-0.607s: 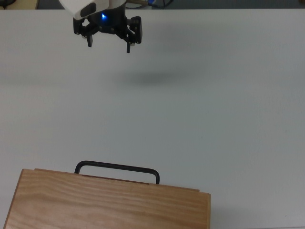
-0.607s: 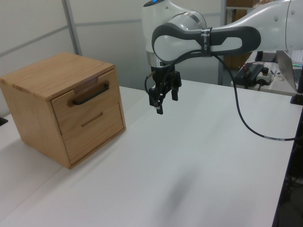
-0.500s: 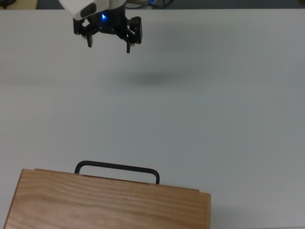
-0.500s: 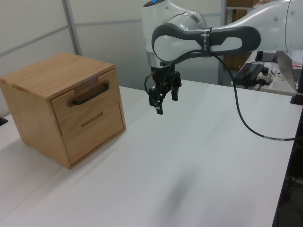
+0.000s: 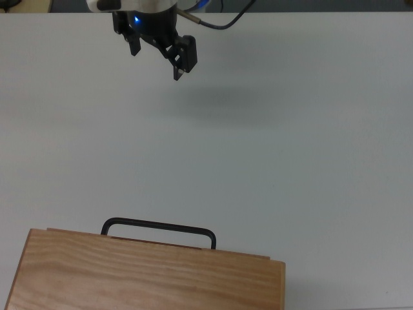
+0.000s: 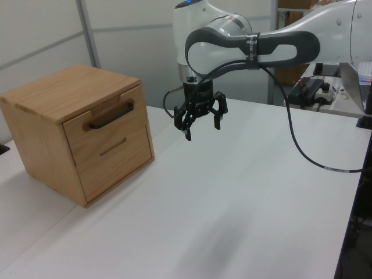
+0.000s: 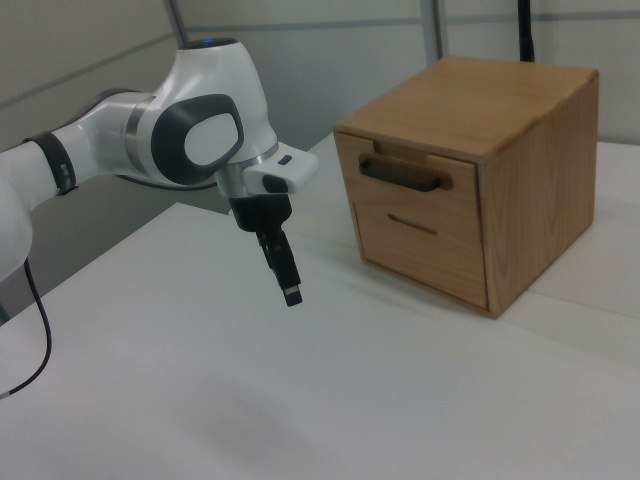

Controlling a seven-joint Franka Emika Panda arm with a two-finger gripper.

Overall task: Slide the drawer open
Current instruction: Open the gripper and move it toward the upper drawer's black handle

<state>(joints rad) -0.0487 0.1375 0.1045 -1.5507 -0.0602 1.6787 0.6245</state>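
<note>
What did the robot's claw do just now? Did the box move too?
The gripper turned at the wrist, so its open fingers now line up differently, and it shifted slightly toward the top view's right. It took hold of nothing. The drawer stayed shut, its handle untouched, and the cabinet did not move.

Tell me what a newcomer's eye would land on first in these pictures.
First, the white robot arm, reaching in from the left view's right with its black gripper hanging open above the bare white table. Next, the light wooden cabinet at the left view's left, whose top drawer sits closed with a thin black bar handle. The gripper is well apart from the handle, touching nothing.
</note>
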